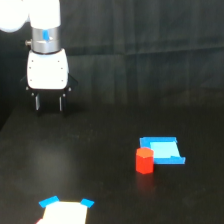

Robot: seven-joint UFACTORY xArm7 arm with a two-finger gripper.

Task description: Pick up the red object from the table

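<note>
The red object (144,160) is standing upright on the black tabletop (100,165), touching the front corner of a flat blue piece (162,150) lying just behind it. The gripper (48,103) is hanging well apart toward the exterior view's left, fingers parted and holding nothing. A white, blue-cornered object (65,211) is sitting at the bottom edge.

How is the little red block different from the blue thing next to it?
The red object is a small chunky block that stands up tall; the blue piece is flat and low. The red object is narrow, while the blue piece spreads wider. The red object sits in front, covering the blue piece's near corner at the exterior view's left. Both rest on the black table, far from the gripper.
</note>
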